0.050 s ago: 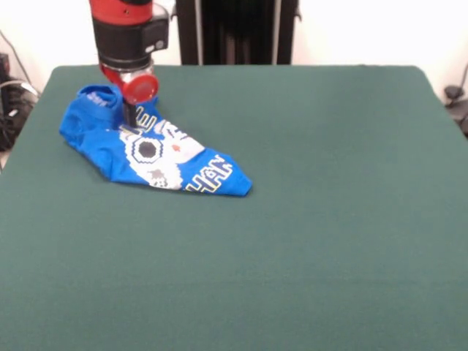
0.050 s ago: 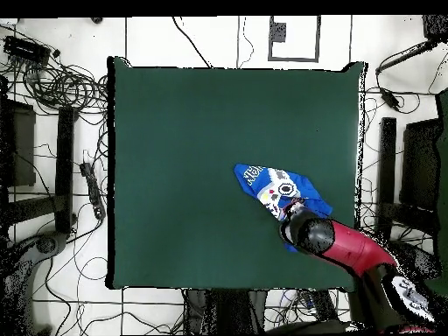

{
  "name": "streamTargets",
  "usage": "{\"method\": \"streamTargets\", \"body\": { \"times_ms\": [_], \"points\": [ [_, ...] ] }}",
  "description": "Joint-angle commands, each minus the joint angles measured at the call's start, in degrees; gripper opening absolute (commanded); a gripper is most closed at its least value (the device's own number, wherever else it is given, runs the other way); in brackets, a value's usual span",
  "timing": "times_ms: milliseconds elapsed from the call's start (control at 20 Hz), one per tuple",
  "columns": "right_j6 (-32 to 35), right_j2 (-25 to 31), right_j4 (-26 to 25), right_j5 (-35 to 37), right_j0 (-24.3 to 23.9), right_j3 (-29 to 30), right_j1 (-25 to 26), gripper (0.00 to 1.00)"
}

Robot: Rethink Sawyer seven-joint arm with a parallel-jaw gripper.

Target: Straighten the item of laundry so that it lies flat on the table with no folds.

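— So, where is the gripper [image 1: 129, 117]?
— Down on the crumpled shirt [image 1: 150, 150], near one table [image 1: 307, 219] corner; whether it's clenched, I can't tell.
— Best move?
— Probably pinch one layer only, then drag outward, low and slow.

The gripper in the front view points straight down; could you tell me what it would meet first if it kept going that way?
Most likely the T-shirt: the gripper hangs right at the crumpled blue cloth, with the table beneath it. Whether it already touches the fabric is unclear.
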Motion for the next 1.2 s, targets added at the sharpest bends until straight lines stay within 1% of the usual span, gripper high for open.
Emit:
{"method": "streamTargets", "body": {
  "times_ms": [50, 300, 500, 600, 750, 850, 1050, 1200],
  "points": [
    [-2.84, 4.88, -1.45, 6.96, 2.72, -7.52, 5.9, 0.0],
    [-2.58, 5.29, -0.58, 9.42, 3.63, -10.62, 7.06, 0.0],
    [1.12, 5.18, 0.56, 6.95, 5.43, -13.51, 11.1, 0.0],
    [4.76, 4.54, 1.82, 4.47, 7.13, -13.37, 12.44, 0.0],
    [11.36, 2.21, 4.76, 3.21, 11.46, -11.93, 12.63, 0.0],
    [14.17, 1.36, 6.83, 3.36, 13.38, -9.69, 11.29, 0.0],
    [16.35, 0.11, 10.79, 4.28, 15.88, -6.87, 9.11, 0.0],
    [15.94, -0.08, 13.05, 4.69, 16.45, -5.81, 8.28, 0.0]
  ]
}}
